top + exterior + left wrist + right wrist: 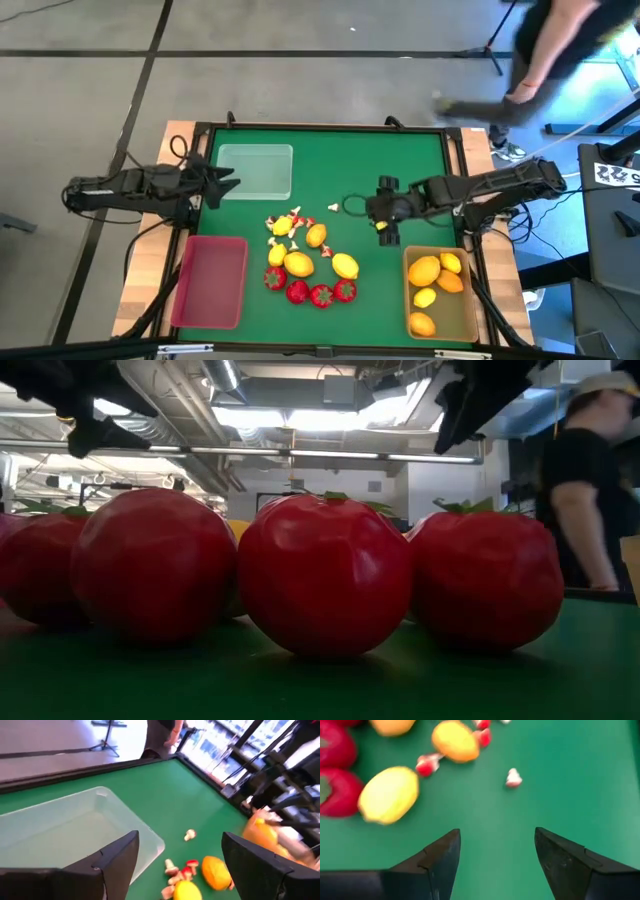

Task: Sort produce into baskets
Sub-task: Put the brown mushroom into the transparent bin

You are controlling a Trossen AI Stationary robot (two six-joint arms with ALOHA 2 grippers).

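Observation:
Loose produce lies mid-table on the green mat: lemons (298, 263), an orange fruit (316, 235), tomatoes (320, 293) and tiny white-and-red bits (303, 220). The tomatoes fill the low view (325, 575). The tan tray (472, 300) at the near right holds several yellow and orange fruits. The red tray (210, 285) at the near left and the clear tray (255, 170) at the far left hold nothing. My left gripper (228, 186) is open beside the clear tray (65, 827). My right gripper (386, 232) is open and empty above bare mat, to the right of a lemon (389, 795).
A person (560, 50) moves past beyond the table's far right corner and also shows in the low view (590, 480). A wooden border (160, 240) frames the mat. Bare mat (380, 170) lies between the two grippers at the far side.

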